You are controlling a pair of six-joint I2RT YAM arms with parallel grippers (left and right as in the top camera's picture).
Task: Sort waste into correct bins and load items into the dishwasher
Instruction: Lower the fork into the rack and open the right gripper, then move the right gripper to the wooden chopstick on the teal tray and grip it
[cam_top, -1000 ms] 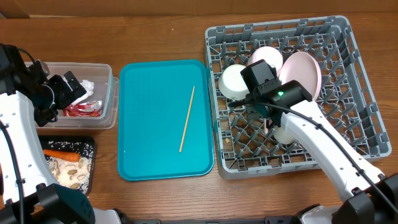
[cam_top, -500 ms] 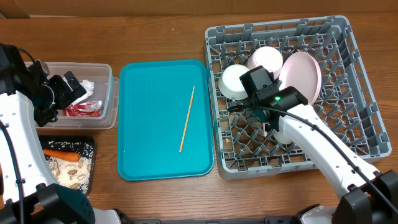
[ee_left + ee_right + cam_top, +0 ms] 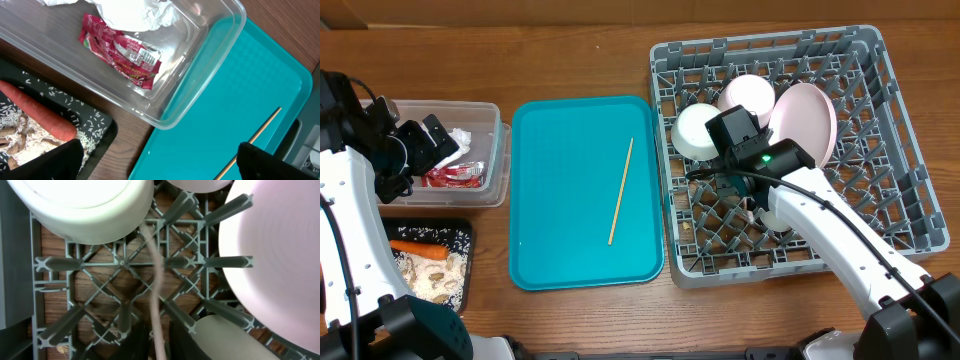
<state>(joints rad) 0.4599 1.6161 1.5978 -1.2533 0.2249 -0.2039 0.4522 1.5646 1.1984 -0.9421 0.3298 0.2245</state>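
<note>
Currently, the left pincer (image 3: 160, 162) is held over the left side of the bench (image 3: 570, 50). Its dark fingertips (image 3: 60, 160) are spread wide apart at the lower corners of the left wrist view, and nothing is gripped between them. The clear tub (image 3: 200, 75) is seen across the upper half of that view, with a red wrapper (image 3: 120, 50) and a crumpled white napkin (image 3: 135, 12) lying inside it. Just beside the tub, at the lower left, the black tray (image 3: 95, 125) is found. An orange carrot (image 3: 35, 112) and beige scraps with rice grains (image 3: 430, 275) are contained in it.

The teal tray (image 3: 560, 200) is placed in the middle of the overhead view, between the tub and the grey rack (image 3: 890, 180). The tray chopstick (image 3: 621, 191) is laid on it at a slight slant, alone.

In the rack, at the upper right of the overhead view, two white bowls (image 3: 698, 130) and a pink plate (image 3: 810, 120) are stood among the pegs, and a small white cup (image 3: 777, 215) is partly hidden under the right arm. The right pincer (image 3: 159, 345) is positioned low over the rack's lattice. In the right wrist view, a pale pink, curved utensil is seen running from the bowl's rim at the upper left down to the bottom edge, where it passes between the dark fingers. Whether it is clamped there or only flanked cannot be told.
</note>
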